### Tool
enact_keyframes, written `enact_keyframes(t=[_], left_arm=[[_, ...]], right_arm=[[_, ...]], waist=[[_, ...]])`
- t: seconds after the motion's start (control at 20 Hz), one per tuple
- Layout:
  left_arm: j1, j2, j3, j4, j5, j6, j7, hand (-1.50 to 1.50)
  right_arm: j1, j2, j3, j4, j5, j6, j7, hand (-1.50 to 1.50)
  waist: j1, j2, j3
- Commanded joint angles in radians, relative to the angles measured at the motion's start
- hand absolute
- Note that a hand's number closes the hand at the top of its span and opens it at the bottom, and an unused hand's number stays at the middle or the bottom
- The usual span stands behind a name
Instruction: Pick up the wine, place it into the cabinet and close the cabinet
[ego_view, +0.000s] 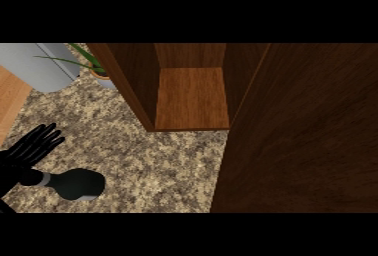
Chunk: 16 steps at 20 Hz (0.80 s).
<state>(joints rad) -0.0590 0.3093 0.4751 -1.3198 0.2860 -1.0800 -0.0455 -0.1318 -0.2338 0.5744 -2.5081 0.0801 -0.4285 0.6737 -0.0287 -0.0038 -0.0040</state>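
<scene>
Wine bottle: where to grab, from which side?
Grip the bottle around its dark body, coming from the left, the hand's side. It seems to stand on the counter, neck pointing up beside the open left hand, leaving the body exposed. Right hand not visible.

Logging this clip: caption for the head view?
Dark wine bottle stands on speckled counter beside open black left hand; wooden cabinet open.
</scene>
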Motion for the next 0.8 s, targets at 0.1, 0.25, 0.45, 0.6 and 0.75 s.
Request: enact_keyframes(t=[0.1, 0.25, 0.45, 0.6, 0.75], left_arm=[[-0.028, -0.008, -0.016, 0.106, -0.185, -0.063, -0.203, -1.5], [-0.037, -0.015, -0.032, 0.127, -0.242, -0.011, -0.271, -1.5], [-0.086, 0.025, -0.059, 0.254, -0.327, 0.022, -0.384, -1.5], [-0.053, 0.015, -0.113, 0.25, -0.37, 0.047, -0.447, -1.5], [-0.058, 0.0, -0.152, 0.355, -0.372, 0.055, -0.473, -1.5]], right_arm=[[0.032, -0.043, -0.005, -0.141, 0.065, 0.005, 0.013, -1.5], [0.06, -0.057, 0.005, -0.179, 0.07, -0.011, 0.017, -1.5], [0.028, -0.042, 0.011, -0.127, 0.06, -0.033, -0.008, -1.5], [0.037, -0.074, 0.006, -0.179, 0.046, -0.026, 0.022, -1.5], [0.004, -0.07, -0.003, -0.158, 0.043, -0.043, 0.04, -1.5]], waist=[[0.007, 0.003, 0.001], [0.002, 0.001, 0.001], [-0.007, 0.005, -0.001], [-0.006, 0.001, 0.0], [-0.014, 0.002, -0.002]])
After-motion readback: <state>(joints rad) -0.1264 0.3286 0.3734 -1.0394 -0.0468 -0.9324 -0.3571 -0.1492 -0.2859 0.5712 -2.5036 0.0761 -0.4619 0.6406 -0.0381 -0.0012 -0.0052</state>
